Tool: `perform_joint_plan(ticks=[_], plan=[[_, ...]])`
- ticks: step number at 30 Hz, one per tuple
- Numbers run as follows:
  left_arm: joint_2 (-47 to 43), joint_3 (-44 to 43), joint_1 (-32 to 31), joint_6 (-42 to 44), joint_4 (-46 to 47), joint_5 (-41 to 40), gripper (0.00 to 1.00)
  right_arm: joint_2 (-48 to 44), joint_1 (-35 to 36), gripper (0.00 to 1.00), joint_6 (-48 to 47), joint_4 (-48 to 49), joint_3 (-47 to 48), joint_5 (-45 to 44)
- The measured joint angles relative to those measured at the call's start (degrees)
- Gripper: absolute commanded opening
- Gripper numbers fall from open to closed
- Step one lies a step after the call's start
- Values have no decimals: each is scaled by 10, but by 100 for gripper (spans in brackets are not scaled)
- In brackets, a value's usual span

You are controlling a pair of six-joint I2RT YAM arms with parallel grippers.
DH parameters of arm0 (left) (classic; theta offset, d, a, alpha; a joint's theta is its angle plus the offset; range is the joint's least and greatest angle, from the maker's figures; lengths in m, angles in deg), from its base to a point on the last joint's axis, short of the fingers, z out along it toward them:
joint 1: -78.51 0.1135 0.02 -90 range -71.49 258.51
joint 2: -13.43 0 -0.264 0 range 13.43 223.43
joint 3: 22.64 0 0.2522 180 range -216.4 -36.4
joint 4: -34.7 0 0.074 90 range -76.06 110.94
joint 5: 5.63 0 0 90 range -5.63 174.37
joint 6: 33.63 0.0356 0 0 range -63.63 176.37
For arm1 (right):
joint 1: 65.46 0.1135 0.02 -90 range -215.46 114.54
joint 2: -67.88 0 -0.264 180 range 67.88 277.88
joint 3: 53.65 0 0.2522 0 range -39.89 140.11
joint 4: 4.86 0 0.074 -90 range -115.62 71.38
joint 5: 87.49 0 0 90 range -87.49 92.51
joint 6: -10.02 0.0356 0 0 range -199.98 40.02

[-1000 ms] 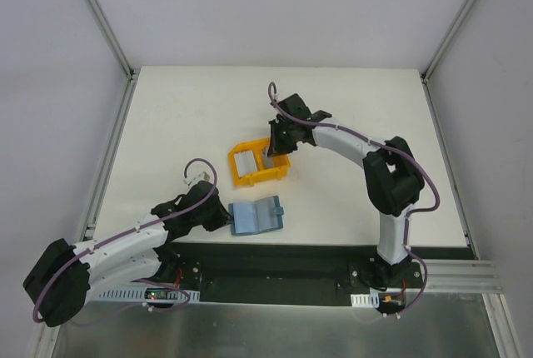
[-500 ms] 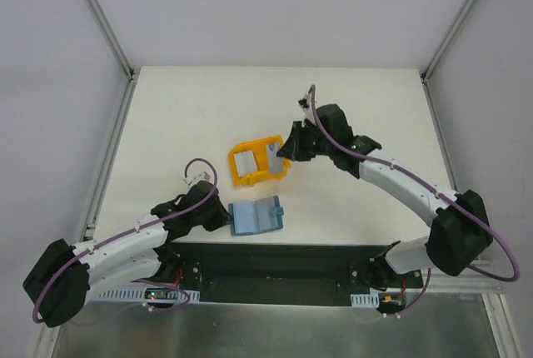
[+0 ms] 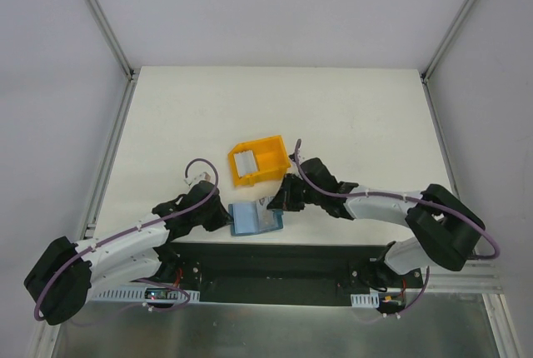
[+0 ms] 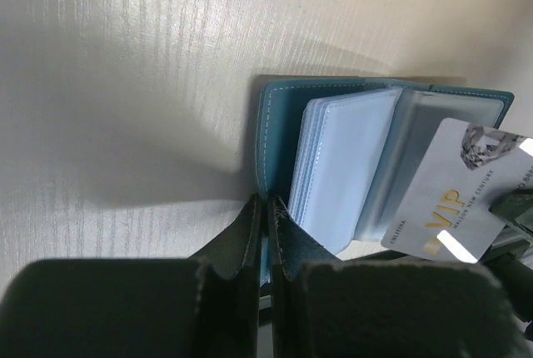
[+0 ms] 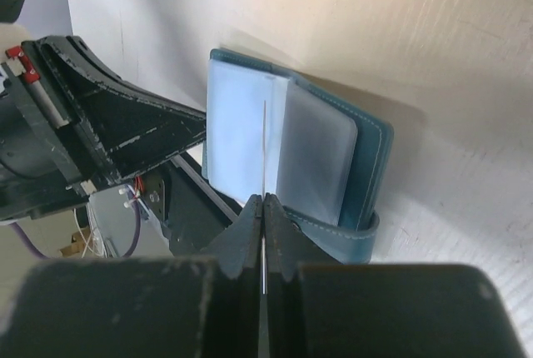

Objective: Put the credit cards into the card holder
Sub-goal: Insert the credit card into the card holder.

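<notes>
The card holder (image 3: 250, 221) is a teal-blue wallet lying open near the table's front edge, its pale blue pockets (image 4: 341, 158) facing up. My left gripper (image 4: 265, 208) is shut on the wallet's left cover edge. My right gripper (image 5: 264, 201) is shut on one of the credit cards (image 4: 454, 200), a pale grey card printed "VIP". It holds the card on edge over the open pockets, so the right wrist view shows it only as a thin line (image 5: 264, 146). Another card (image 3: 244, 161) lies in the yellow bin (image 3: 271, 148).
The yellow bin stands just behind the wallet, mid-table. The black base rail (image 3: 275, 258) runs along the near edge right under the wallet. My two grippers (image 3: 226, 218) (image 3: 277, 200) sit close together on either side of the wallet.
My right arm has swung from the yellow bin down to the wallet, carrying a card with it. The left gripper has kept its hold on the wallet without moving.
</notes>
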Motion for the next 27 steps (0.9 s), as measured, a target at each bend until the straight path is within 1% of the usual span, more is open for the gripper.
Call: perform_joint_plan(ticks=[5,27], plan=[[2,0,0,0,2,0,0,30,0,0,20,48,-9,-1],[12,0,0,-1,6,0,0,113,0,0,71,178,-49,21]])
